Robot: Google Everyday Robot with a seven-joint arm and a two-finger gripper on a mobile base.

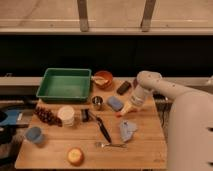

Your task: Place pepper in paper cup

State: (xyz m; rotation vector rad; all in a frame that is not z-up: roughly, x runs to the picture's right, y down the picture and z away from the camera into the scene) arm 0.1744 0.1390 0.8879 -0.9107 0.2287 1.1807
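The paper cup (66,115) is short, wide and cream-white, and stands left of centre on the wooden table (150,145). My gripper (124,112) hangs low over the table at centre right, between a blue sponge (115,103) and a grey-blue cloth (127,129). It points down and left, open, with nothing held. A thin red-orange streak at its tips looks like the pepper (120,115), mostly hidden by the gripper. The cup is well to the left of the gripper.
At the back are a green tray (65,84), an orange bowl (103,79) and a dark block (123,87). Also here: a small metal cup (97,102), a black-handled utensil (102,129), a fork (110,145), grapes (46,116), a blue cup (34,135), an orange fruit (75,156).
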